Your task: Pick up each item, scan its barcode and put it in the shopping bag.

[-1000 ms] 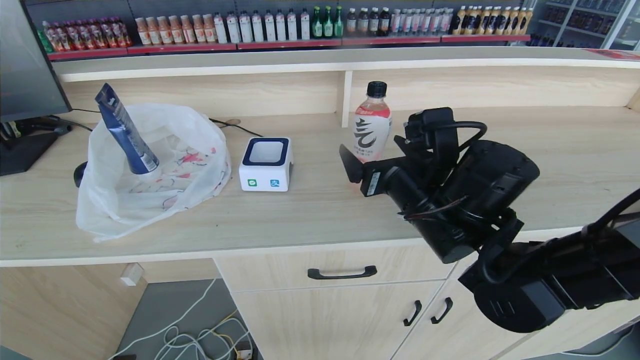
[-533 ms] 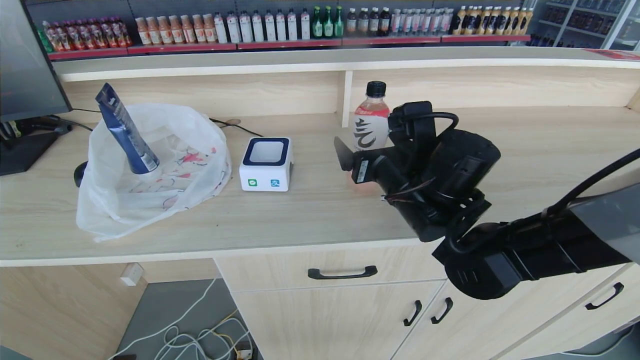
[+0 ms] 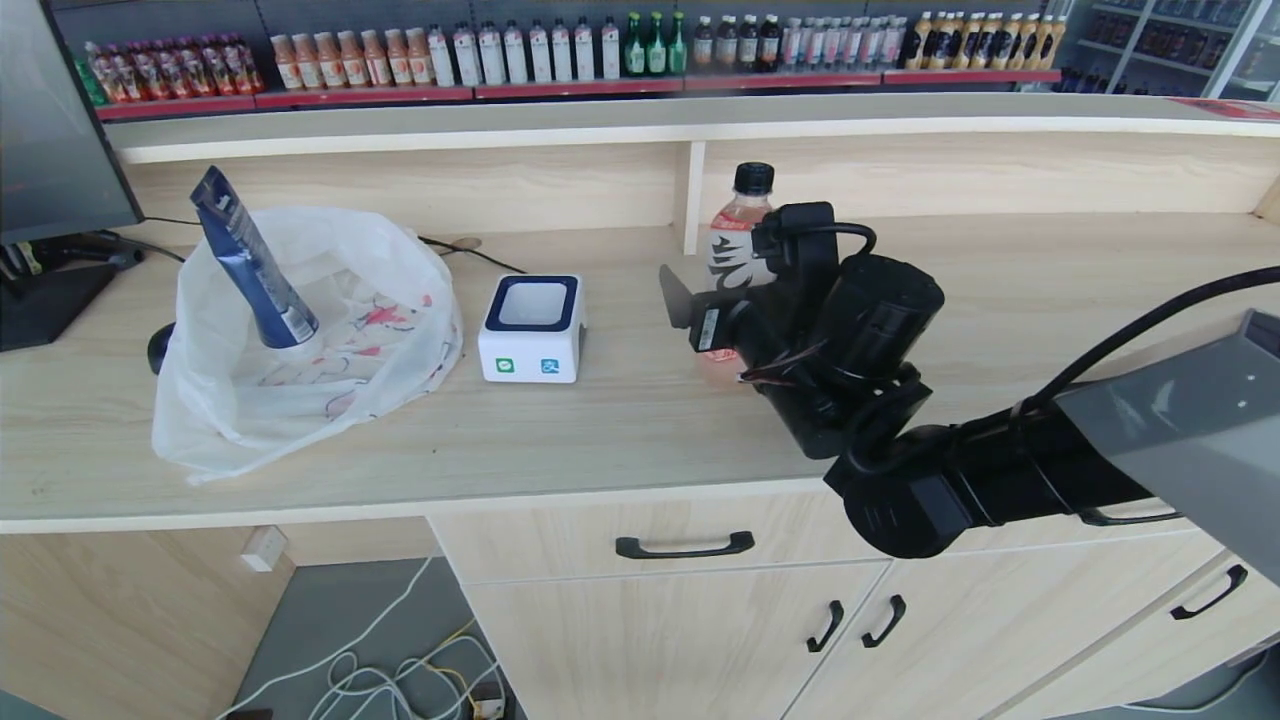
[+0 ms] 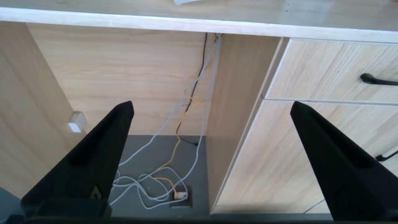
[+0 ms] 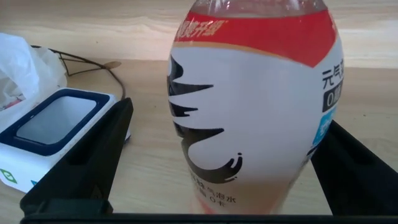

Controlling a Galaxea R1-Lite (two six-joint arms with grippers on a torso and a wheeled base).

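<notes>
A pink drink bottle point(image 3: 738, 232) with a black cap and a red and white label stands upright on the wooden counter, right of the scanner. My right gripper point(image 3: 715, 300) is open at the bottle's body, one finger point(image 3: 677, 297) showing on its left. In the right wrist view the bottle point(image 5: 255, 106) stands between the two spread fingers point(image 5: 93, 162). The white scanner point(image 3: 530, 328) with a dark blue rim sits mid-counter. The translucent shopping bag point(image 3: 300, 330) lies at the left with a blue tube point(image 3: 252, 262) sticking up out of it. My left gripper point(image 4: 211, 162) is open in front of the counter.
A monitor base point(image 3: 45, 290) and cables sit at the counter's far left. A raised shelf with a divider point(image 3: 690, 190) runs behind the bottle. Drawers and cupboard doors point(image 3: 680, 600) lie under the counter, with loose cables point(image 4: 168, 180) on the floor.
My right arm has moved forward and left toward the bottle, bringing the open fingers around it. The bottle, scanner and bag have stayed put.
</notes>
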